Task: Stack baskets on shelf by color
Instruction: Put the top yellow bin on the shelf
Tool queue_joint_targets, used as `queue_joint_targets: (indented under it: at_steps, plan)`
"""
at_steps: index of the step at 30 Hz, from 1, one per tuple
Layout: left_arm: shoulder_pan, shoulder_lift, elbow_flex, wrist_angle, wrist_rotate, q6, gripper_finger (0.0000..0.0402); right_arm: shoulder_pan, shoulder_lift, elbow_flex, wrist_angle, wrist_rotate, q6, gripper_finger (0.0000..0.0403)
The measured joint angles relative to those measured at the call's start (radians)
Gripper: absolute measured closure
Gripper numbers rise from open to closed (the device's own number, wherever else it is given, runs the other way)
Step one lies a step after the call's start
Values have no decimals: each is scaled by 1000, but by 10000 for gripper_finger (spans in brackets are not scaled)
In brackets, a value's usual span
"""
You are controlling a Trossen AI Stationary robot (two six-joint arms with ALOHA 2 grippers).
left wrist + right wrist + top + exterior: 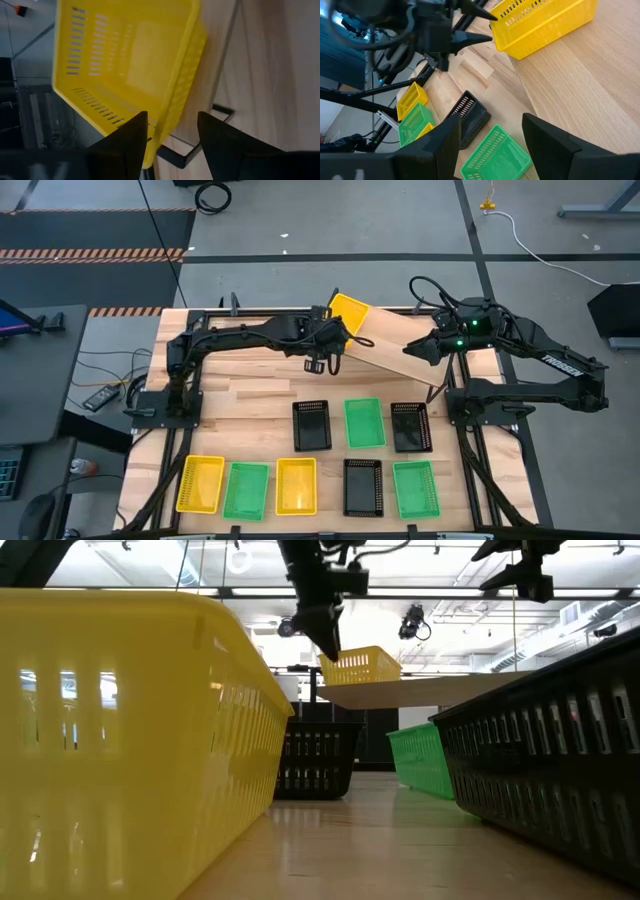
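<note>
A yellow basket (351,313) sits on the far left end of the light-wood shelf (400,350), which lies slantwise across the table's far side. My left gripper (172,137) is open at that basket's left corner. One finger is on the basket's inner side and the other is over the shelf board. The low view shows the left gripper (328,640) just beside the basket (362,665). My right gripper (492,135) is open and hovers above the shelf's right part, touching nothing. My left gripper stands with its open fingers on either side of the yellow basket's side wall near a corner (162,127), coming at a downward slant from the table's left. I cannot tell whether either finger touches the wall. The basket rests flat on the shelf.
On the tabletop in front of the shelf lie a black basket (311,425), a green one (364,422) and a black one (411,427). Nearer still are a yellow (200,483), green (246,490), yellow (296,485), black (363,486) and green basket (415,488). The shelf's middle is bare board.
</note>
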Motion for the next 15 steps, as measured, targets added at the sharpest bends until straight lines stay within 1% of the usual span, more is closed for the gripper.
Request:
queue_joint_targets:
  at_steps: [3,6,12,13,14,15]
  plan:
    - [-24,-12,12,-7,0,-57,222,0,0,0,6,0,-5,186]
    - [-45,-17,51,1,1,-123,225,0,0,0,7,0,-6,186]
    - [-52,-21,67,147,5,-128,224,0,0,0,7,3,-8,186]
    - [-46,-17,67,158,17,-131,224,0,0,0,7,3,-8,186]
    - [-39,-13,67,165,51,-132,225,0,0,0,7,2,-8,186]
    - [-31,-10,67,158,108,-131,226,0,0,0,7,-2,-8,186]
